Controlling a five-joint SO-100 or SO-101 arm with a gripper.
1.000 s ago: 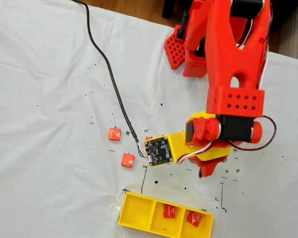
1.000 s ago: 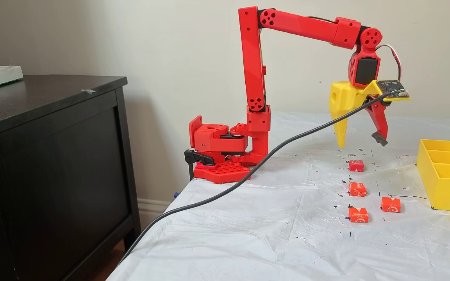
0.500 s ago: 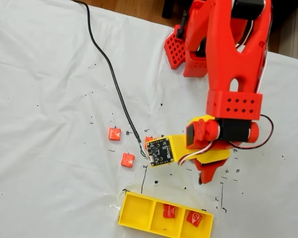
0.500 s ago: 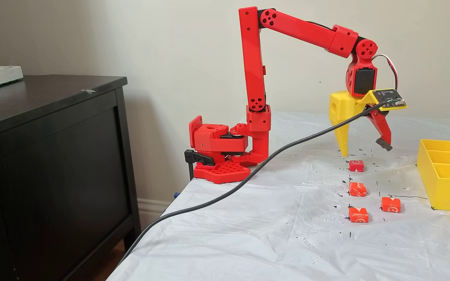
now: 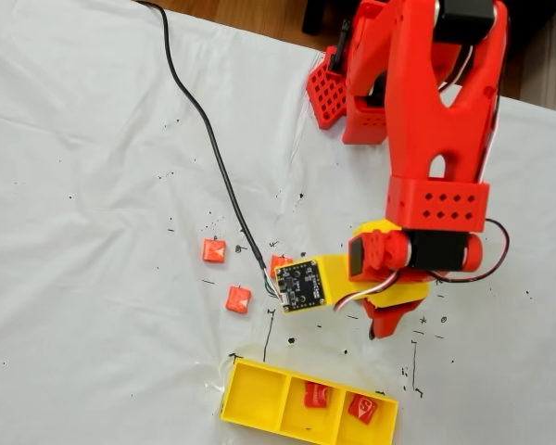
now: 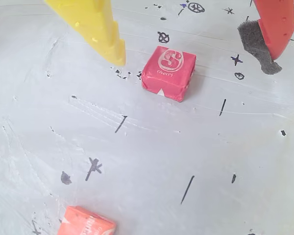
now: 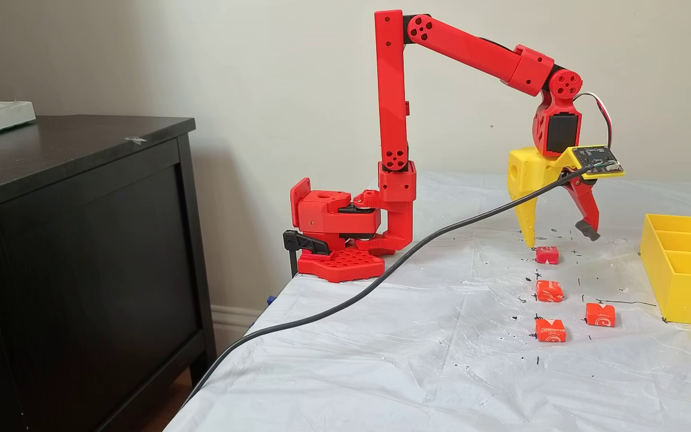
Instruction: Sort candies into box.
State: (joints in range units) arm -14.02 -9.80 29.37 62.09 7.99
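Observation:
My gripper hangs open just above the white sheet, its yellow finger and red padded finger set on either side of a red candy marked "cherry". This candy is the one nearest the arm; the yellow tip stands close beside it. Three more candies lie nearer the camera in a fixed view. The yellow box has a candy in its middle compartment and another in its right one.
A black cable runs from the wrist camera board across the sheet and off the table's left edge. The red arm base is clamped at the table's edge. A dark cabinet stands to the left. Small ink marks dot the sheet.
The arm has lowered the open gripper toward the sheet, bringing its fingers down around the candy nearest the arm. The candies and box have not moved.

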